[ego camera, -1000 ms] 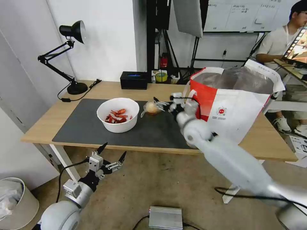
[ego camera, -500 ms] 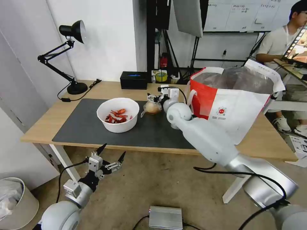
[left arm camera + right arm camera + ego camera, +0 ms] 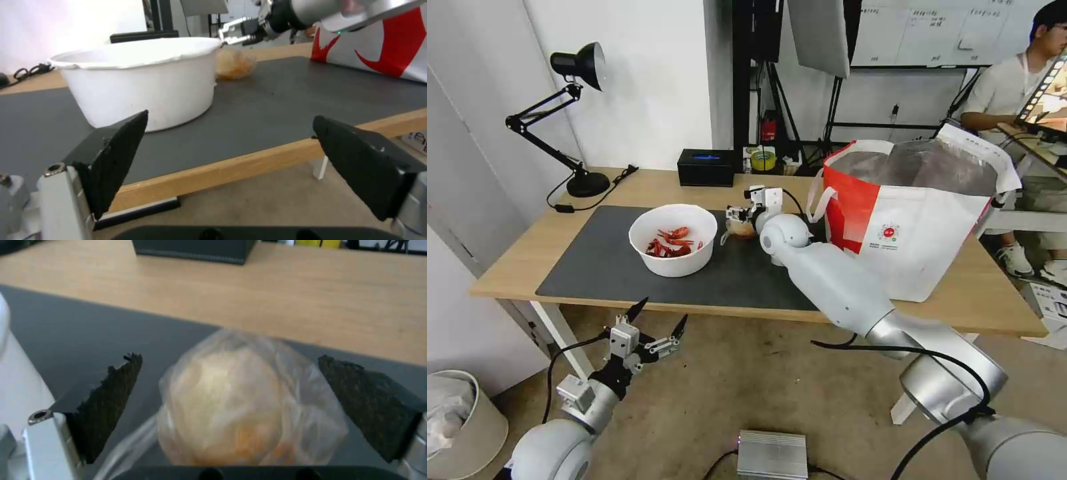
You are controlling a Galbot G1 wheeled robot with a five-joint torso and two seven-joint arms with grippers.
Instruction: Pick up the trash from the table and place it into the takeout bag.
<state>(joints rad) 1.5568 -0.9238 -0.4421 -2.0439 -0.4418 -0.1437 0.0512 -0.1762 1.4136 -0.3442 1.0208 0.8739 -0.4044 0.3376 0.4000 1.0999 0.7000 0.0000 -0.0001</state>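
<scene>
We reach our right pincer [image 3: 738,217] out over the dark grey mat [image 3: 594,263] on the bench [image 3: 527,250], where it hangs at the tan ball in clear wrap [image 3: 742,229]. In the right wrist view its two black fingers [image 3: 111,400] stand spread wide, one on each side of the ball [image 3: 242,406], and neither pad touches the wrap. The ball lies on the mat near the mat's far edge, between the white bowl [image 3: 674,240] and the takeout bag [image 3: 914,213]. Red crayfish shells [image 3: 670,243] lie in the bowl, which sits on the mat just beside the ball. The bag stands upright on the right part of the bench, its mouth open and its foil lining showing, with a white loop handle [image 3: 817,193] hanging toward our right arm.

Our left pincer [image 3: 657,327] is held a little higher than the bench top, in front of the front edge of the bench and clear of it, with its fingers [image 3: 115,156] spread and nothing between them. From the left wrist view we look across the bench edge at the bowl [image 3: 138,80], the ball [image 3: 233,65] behind it, and the right pincer [image 3: 236,31] above the ball.

A black rectangular box [image 3: 706,167] rests at the far edge of the bench, and a black desk lamp [image 3: 570,120] stands at its far left corner.
</scene>
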